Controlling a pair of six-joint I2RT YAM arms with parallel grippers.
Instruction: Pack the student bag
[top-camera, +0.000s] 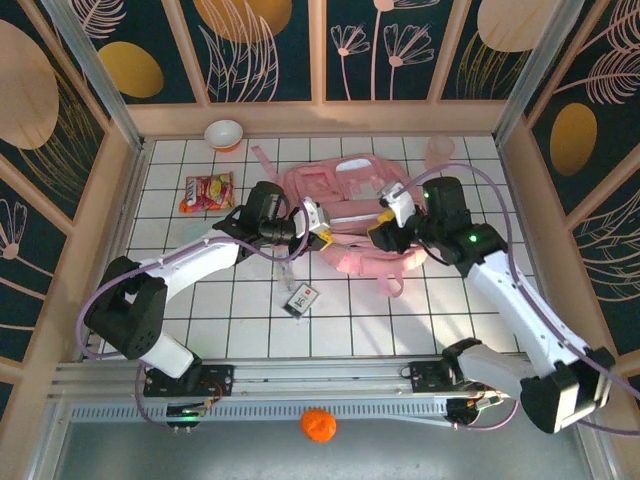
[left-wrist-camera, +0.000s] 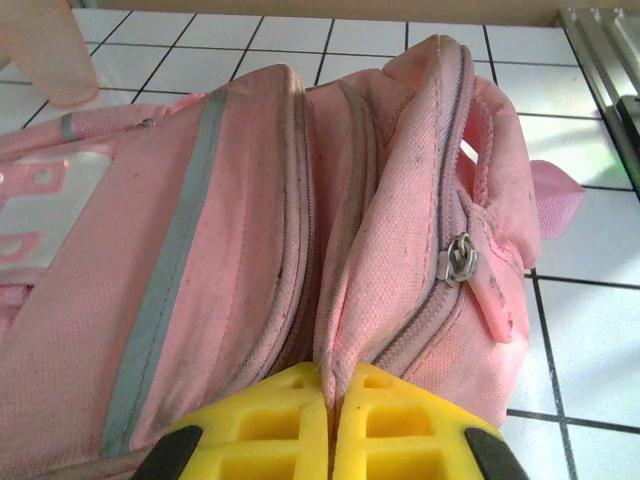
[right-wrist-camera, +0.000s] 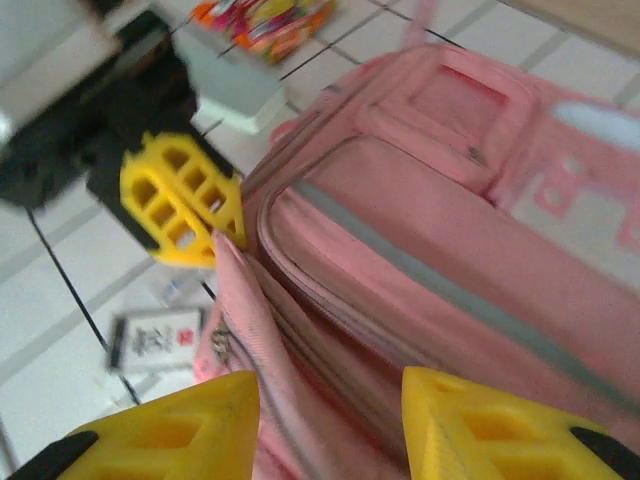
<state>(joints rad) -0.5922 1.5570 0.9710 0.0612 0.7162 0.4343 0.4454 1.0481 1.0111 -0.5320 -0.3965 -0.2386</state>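
Opening the student bag: pinching its fold beside the zipper pull with left hand, holding right hand spread over the bag. Next, probably gripping that pull.

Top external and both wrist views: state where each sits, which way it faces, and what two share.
Top external: above and behind the arms, looking down on the table; both arms show.
Left wrist: on the left arm, along the shut left gripper pinching the student bag.
Right wrist: on the right arm, over the open right gripper at the bag.
Shared: both wrist views show the bag's grey stripe.
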